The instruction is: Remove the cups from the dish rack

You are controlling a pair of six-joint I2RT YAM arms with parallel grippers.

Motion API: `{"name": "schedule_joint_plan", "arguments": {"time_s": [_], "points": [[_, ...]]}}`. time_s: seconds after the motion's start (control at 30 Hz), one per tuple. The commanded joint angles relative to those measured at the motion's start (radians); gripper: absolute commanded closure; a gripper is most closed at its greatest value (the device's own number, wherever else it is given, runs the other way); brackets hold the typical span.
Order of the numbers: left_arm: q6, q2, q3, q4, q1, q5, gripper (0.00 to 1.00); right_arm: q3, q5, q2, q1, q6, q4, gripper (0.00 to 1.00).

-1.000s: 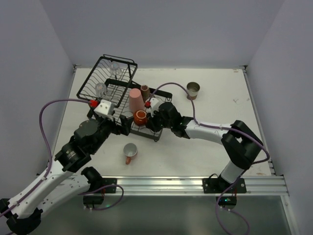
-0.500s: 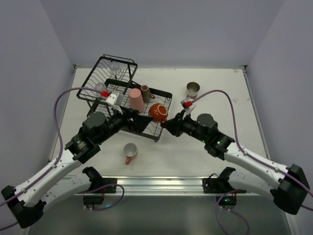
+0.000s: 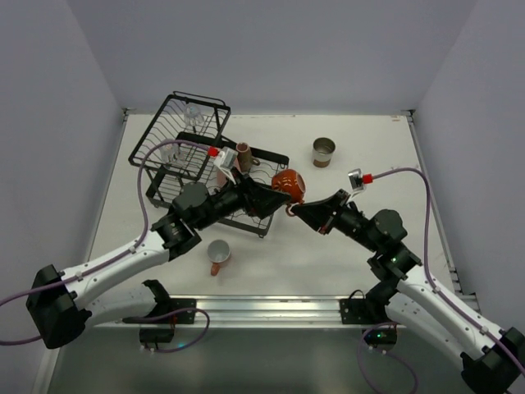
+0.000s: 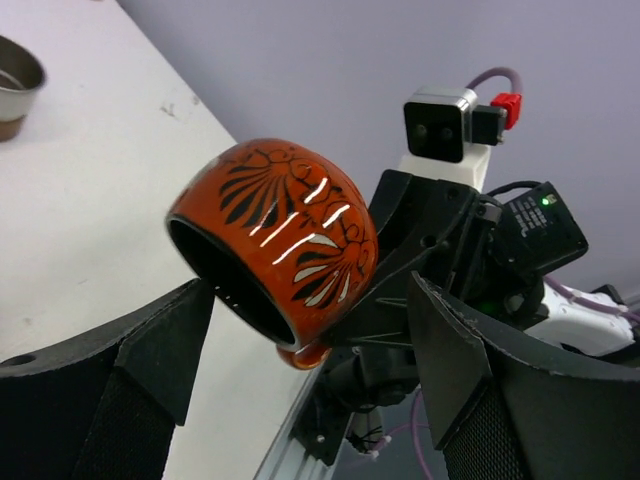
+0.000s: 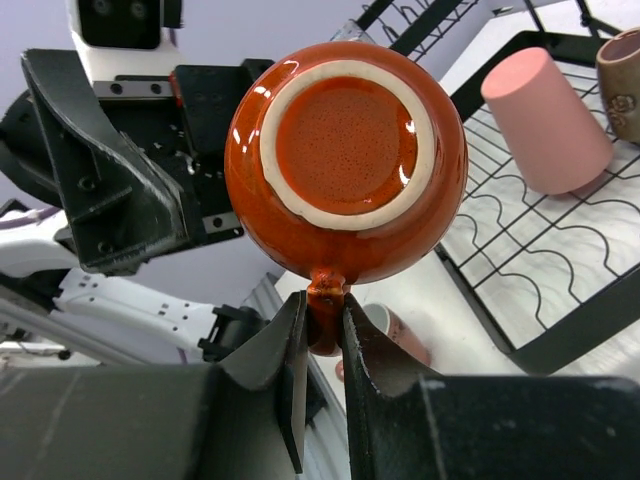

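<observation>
My right gripper is shut on the handle of the orange-red mug and holds it in the air just off the right edge of the black dish rack. In the right wrist view the mug shows its base, with the handle pinched between the fingers. My left gripper is open and empty, close to the mug's left side; the mug hangs between its spread fingers. A salmon-pink tumbler and a small brown cup stand in the rack. Two clear glasses sit in the basket section.
A pink handled mug lies on the table in front of the rack. A cream-and-brown cup stands at the back right. The left arm reaches across the rack's front part and hides the tumbler in the top view.
The right gripper has lifted the orange-red mug out of the rack and carried it to the right. The left arm has swung right after it, across the rack.
</observation>
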Motion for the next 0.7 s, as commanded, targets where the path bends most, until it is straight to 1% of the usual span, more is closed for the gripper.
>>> {"name": "schedule_joint_plan", "arguments": {"time_s": [0.0, 0.1, 0.13, 0.2, 0.23, 0.3, 0.33, 0.37, 0.43, 0.47, 0.5, 0.53, 0.57, 0.6, 0.63, 0.67], "points": [[-0.064, 0.047, 0.016, 0.184, -0.037, 0.046, 0.17, 0.000, -0.049, -0.022, -0.007, 0.060, 0.143, 1.00], [-0.058, 0.069, 0.016, 0.229, -0.060, 0.023, 0.33, -0.014, -0.050, -0.035, -0.007, 0.066, 0.153, 1.00], [-0.053, 0.066, 0.015, 0.235, -0.061, 0.015, 0.44, -0.017, -0.050, -0.039, -0.007, 0.069, 0.153, 1.00], [-0.035, 0.061, 0.018, 0.244, -0.066, -0.011, 0.56, -0.026, -0.049, -0.041, -0.007, 0.072, 0.153, 1.00], [-0.026, 0.059, 0.020, 0.244, -0.069, -0.018, 0.68, -0.032, -0.044, -0.044, -0.007, 0.075, 0.153, 1.00], [0.000, 0.059, 0.024, 0.233, -0.077, -0.046, 0.80, -0.048, -0.038, -0.045, -0.007, 0.086, 0.152, 1.00], [0.008, 0.061, 0.033, 0.224, -0.078, -0.052, 0.89, -0.055, -0.024, -0.049, -0.009, 0.088, 0.150, 1.00], [0.039, 0.065, 0.044, 0.207, -0.083, -0.067, 0.92, -0.067, -0.012, -0.059, -0.009, 0.091, 0.146, 1.00], [0.068, 0.090, 0.075, 0.108, -0.098, -0.096, 1.00, -0.074, 0.012, -0.073, -0.009, 0.083, 0.095, 0.82], [0.085, 0.098, 0.107, 0.079, -0.103, -0.116, 1.00, -0.066, 0.038, -0.091, -0.009, 0.066, 0.066, 0.70], [0.127, 0.111, 0.130, 0.009, -0.112, -0.121, 1.00, -0.057, 0.058, -0.104, -0.007, 0.054, -0.017, 0.48], [0.151, 0.143, 0.159, -0.041, -0.120, -0.129, 1.00, -0.046, 0.084, -0.119, -0.009, 0.039, -0.068, 0.38], [0.202, 0.162, 0.223, -0.088, -0.126, -0.144, 1.00, -0.016, 0.152, -0.136, -0.009, 0.002, -0.195, 0.30], [0.229, 0.202, 0.254, -0.177, -0.141, -0.149, 1.00, 0.007, 0.195, -0.169, -0.009, -0.021, -0.269, 0.20], [0.249, 0.220, 0.286, -0.220, -0.149, -0.155, 1.00, 0.027, 0.244, -0.189, -0.007, -0.041, -0.335, 0.18], [0.287, 0.236, 0.332, -0.263, -0.158, -0.176, 1.00, 0.059, 0.299, -0.209, -0.009, -0.081, -0.410, 0.14]]}}
